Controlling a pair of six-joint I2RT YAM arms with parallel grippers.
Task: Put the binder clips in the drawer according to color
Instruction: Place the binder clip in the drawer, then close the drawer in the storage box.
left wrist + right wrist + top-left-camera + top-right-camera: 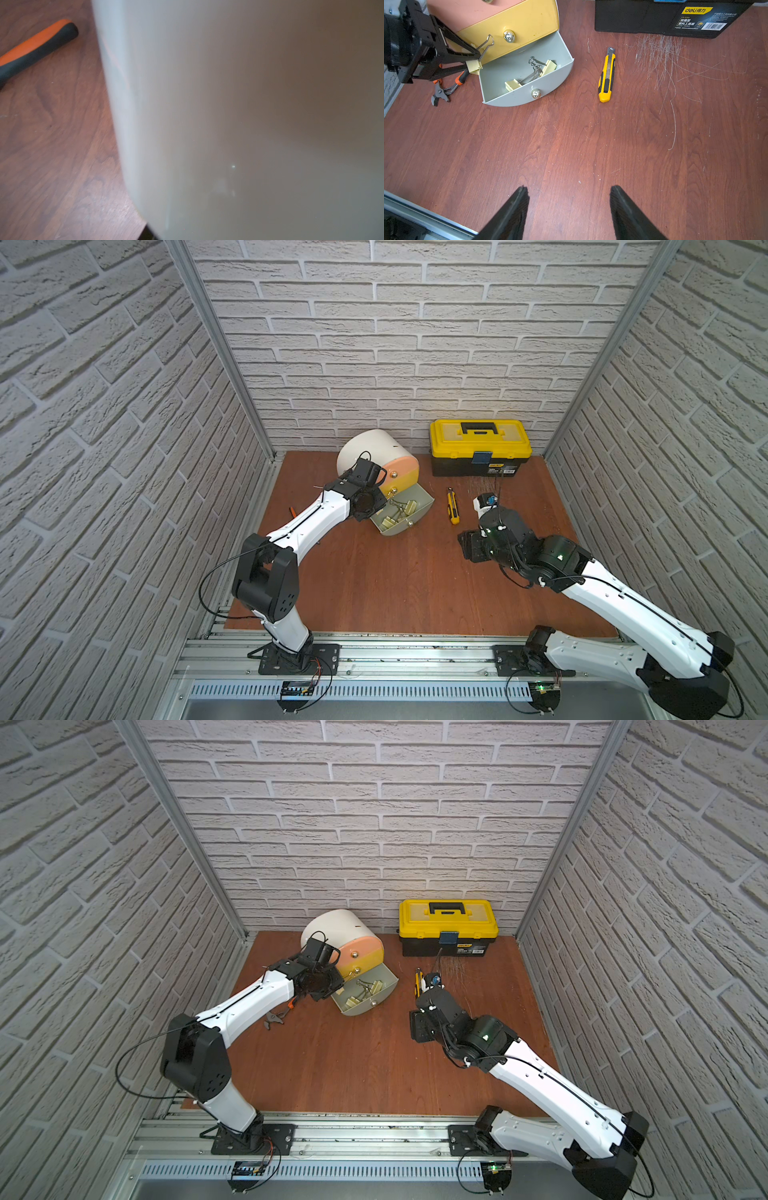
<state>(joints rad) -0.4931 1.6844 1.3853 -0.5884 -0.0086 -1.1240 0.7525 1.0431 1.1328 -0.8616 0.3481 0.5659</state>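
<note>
Pale yellow plastic sits between the jaws of the left gripper (475, 60): one binder clip (473, 67), its silver wire handle sticking up past the fingertips, at the rear corner of the open grey drawer (560, 52), just at its rim and in front of the yellow drawer front (529, 22). The jaws are opening around the clip's body.

Two more pale yellow clips (529, 71) lie inside that grey drawer, their wire handles tangled toward the middle. In both top views the white cabinet (370, 448) stands at about 11 o'clock from the table's centre, near the back wall, with the grey drawer pulled out toward 5 o'clock and the peach front (401, 466) and the yellow front above it closed.

No blue or teal clips can be made out on the table.

At 12 to 1 o'clock against the back wall sits a yellow-and-black toolbox (480, 445). A yellow utility knife (606, 75) lies on the wood between the drawer and the toolbox, apart from both. Orange-handled pliers (443, 91) lie at roughly 9 o'clock of the drawer, under the left arm.

The right gripper (568, 192) hovers over bare wooden tabletop (571, 135) at about 3 o'clock of the scene, its two black fingers spread wide with nothing between them.

The left wrist view is filled by a blurred pale surface.
</note>
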